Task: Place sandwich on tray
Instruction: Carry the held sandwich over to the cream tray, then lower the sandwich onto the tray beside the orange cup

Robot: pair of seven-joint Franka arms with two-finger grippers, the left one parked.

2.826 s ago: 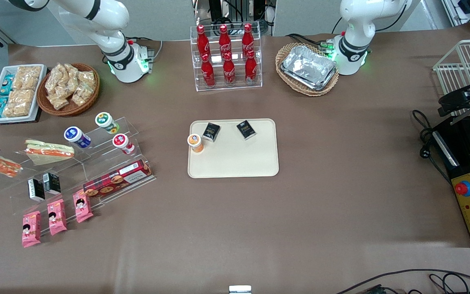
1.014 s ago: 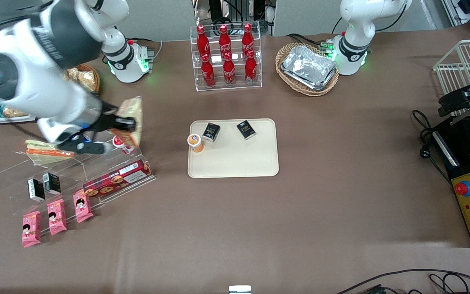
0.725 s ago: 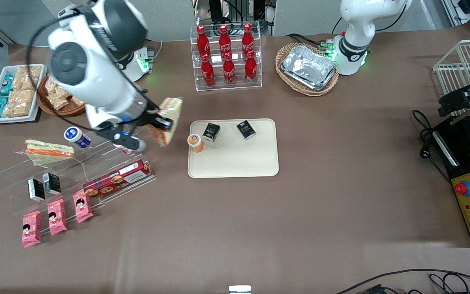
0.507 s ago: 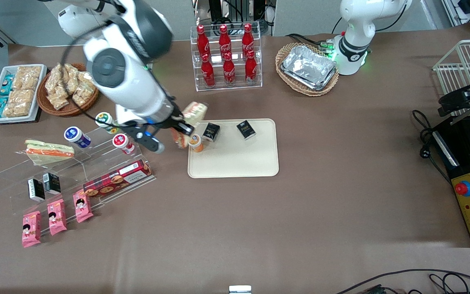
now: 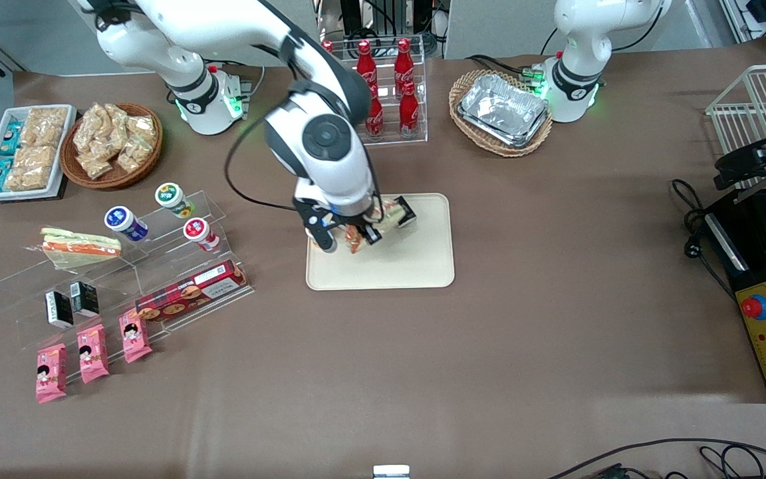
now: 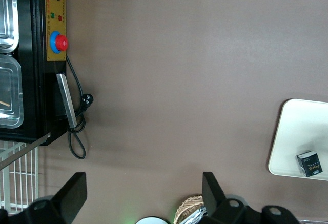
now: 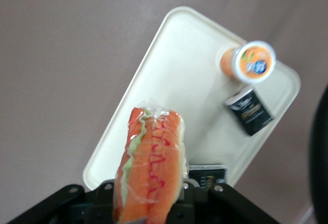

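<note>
My right gripper [image 5: 361, 234] is shut on the clear-wrapped sandwich [image 5: 371, 226] and holds it in the air above the cream-beige tray [image 5: 416, 266]. In the right wrist view the sandwich [image 7: 152, 165] stands between the gripper [image 7: 148, 196] fingers, orange-red filling with a green edge toward the camera, and the tray [image 7: 169, 85] lies below it. On the tray stand an orange-lidded cup [image 7: 249, 62] and two small black boxes [image 7: 248, 111]. In the front view the arm hides the cup and one box; the other box [image 5: 407, 211] peeks out beside the sandwich.
A clear stepped rack [image 5: 117, 266] holds a longer pale-topped sandwich [image 5: 77, 244], small cups, black boxes and a biscuit box toward the working arm's end. A cola bottle rack [image 5: 389, 93] and a wicker basket of foil trays [image 5: 503, 113] stand farther from the front camera than the tray.
My right gripper carried the sandwich from the clear rack across the table and now holds it over the tray. The arm now covers the orange-lidded cup and one black box.
</note>
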